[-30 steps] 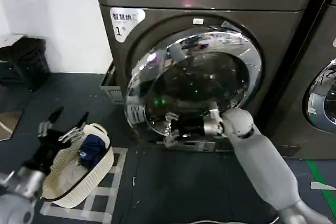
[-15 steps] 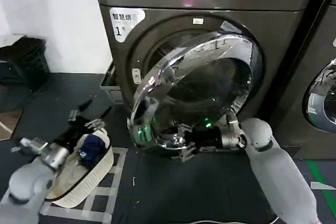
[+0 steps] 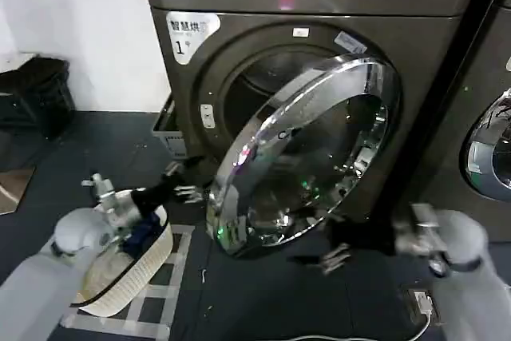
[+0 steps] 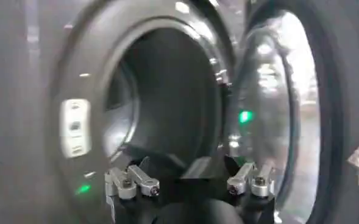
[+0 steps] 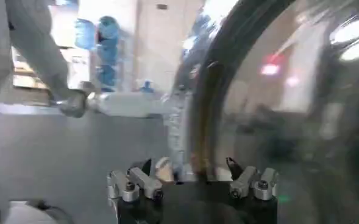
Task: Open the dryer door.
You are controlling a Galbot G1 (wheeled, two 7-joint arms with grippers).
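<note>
The dryer door (image 3: 307,157), a wide chrome rim around dark glass, stands swung about halfway out from the bronze-grey machine with the "1" sticker (image 3: 192,33). The dark drum opening (image 3: 247,89) shows behind it. My left gripper (image 3: 182,183) is open, low beside the door's free edge, over the basket. In the left wrist view it (image 4: 188,167) faces the drum opening (image 4: 161,103), with the door (image 4: 270,103) to one side. My right gripper (image 3: 335,257) is open below the door's lower rim, apart from it. In the right wrist view it (image 5: 188,165) faces the door's edge (image 5: 197,115).
A white basket (image 3: 156,257) holding blue clothing (image 3: 140,227) stands on the dark floor under my left arm. A second chrome-rimmed door (image 3: 491,149) belongs to the machine on the right. A black bin (image 3: 40,93) sits by the white wall. A cable (image 3: 415,301) lies near my right arm.
The door has swung farther out, uncovering the drum opening. My right gripper has come off the door's lower rim and drawn back down and right. My left gripper moved from the basket toward the door.
</note>
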